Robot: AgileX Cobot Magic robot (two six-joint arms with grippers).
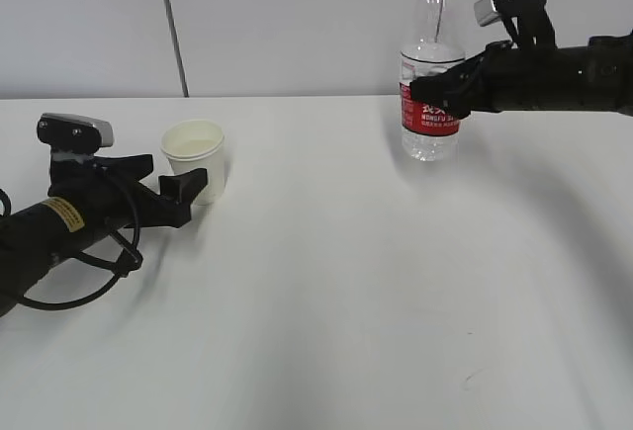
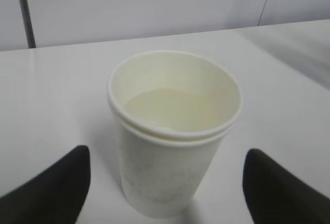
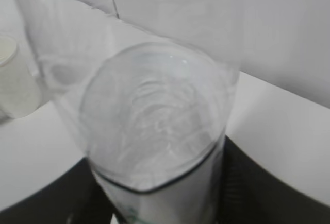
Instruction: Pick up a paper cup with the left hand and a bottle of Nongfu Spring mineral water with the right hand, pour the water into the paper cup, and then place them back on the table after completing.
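A white paper cup point(image 1: 195, 158) stands upright on the white table point(image 1: 336, 282) at the left, more than half full of clear water; it fills the left wrist view point(image 2: 172, 131). My left gripper point(image 1: 174, 185) point(image 2: 165, 183) is open, one finger on each side of the cup and apart from it. The clear Nongfu Spring bottle point(image 1: 430, 74) with a red label is upright at the back right, more than half full of water. My right gripper point(image 1: 442, 88) point(image 3: 160, 193) is shut on the bottle point(image 3: 154, 126) around its label. I cannot tell whether the bottle's base touches the table.
A grey-white wall with a dark vertical seam point(image 1: 173, 25) runs behind the table's far edge. A small dark scuff mark point(image 1: 465, 379) lies on the tabletop at the front right. The cup also shows at the left edge of the right wrist view point(image 3: 13, 80).
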